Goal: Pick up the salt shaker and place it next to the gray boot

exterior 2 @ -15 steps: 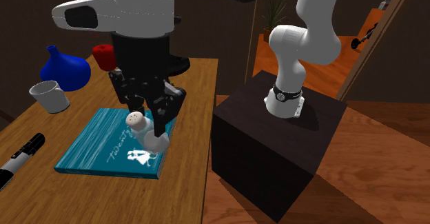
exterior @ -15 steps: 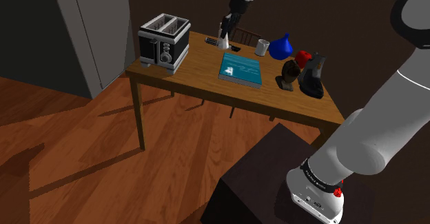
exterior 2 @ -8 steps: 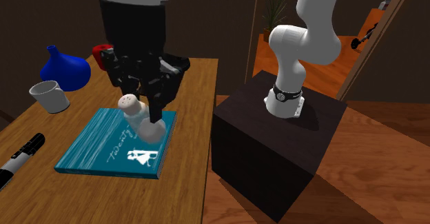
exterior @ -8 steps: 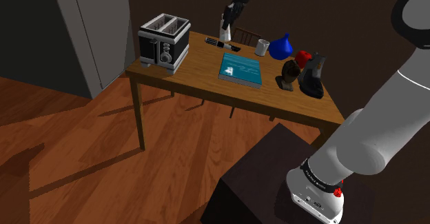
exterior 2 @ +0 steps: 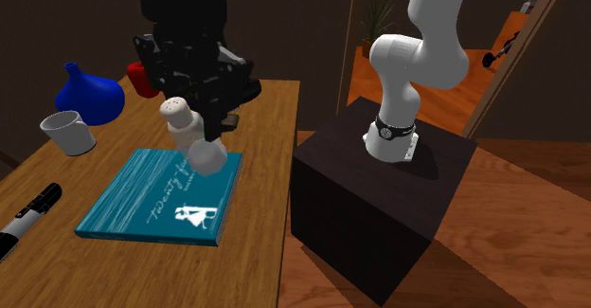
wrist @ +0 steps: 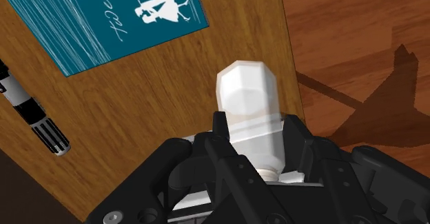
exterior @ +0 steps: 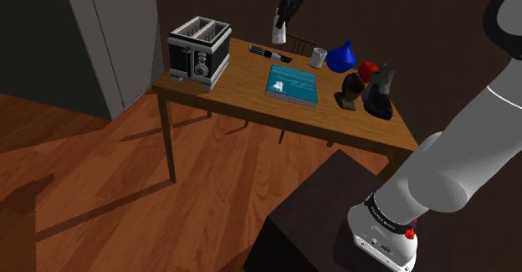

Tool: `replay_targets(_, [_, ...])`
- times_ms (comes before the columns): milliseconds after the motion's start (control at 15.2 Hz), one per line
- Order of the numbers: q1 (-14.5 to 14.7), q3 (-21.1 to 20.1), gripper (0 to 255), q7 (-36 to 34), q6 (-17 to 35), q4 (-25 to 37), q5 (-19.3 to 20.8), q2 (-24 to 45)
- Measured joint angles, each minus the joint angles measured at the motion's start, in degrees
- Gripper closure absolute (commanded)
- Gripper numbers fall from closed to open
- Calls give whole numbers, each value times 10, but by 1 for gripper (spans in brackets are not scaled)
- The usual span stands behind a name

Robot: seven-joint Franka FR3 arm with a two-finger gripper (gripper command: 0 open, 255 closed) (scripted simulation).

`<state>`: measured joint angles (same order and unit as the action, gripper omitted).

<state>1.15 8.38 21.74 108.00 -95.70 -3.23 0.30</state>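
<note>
Clasped tilted between the closed fingers of the black gripper (exterior 2: 204, 131), up above the grained wooden table (exterior: 243, 84) and flat teal book (exterior 2: 152, 197), well apart from the dark gray boot (exterior: 381, 93): white, faceted, round-bottomed salt shaker (exterior 2: 205, 156).

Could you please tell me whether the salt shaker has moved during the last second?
Yes. Clasped in the claw, the salt shaker has risen in the shoulder view, from level with the marker to well above it.

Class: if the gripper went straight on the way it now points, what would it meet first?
The gripper, shut on the salt shaker, points at bare wood of the table between the teal book and the table's edge. The shaker would likely touch there first, though it is close to the edge.
</note>
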Motion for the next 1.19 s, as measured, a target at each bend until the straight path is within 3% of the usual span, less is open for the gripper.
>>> replay_targets(660, [-38, 41, 255, 73, 6, -172, 20, -166])
replay_targets(1188, [-78, 86, 255, 141, -20, -267, 52, -285])
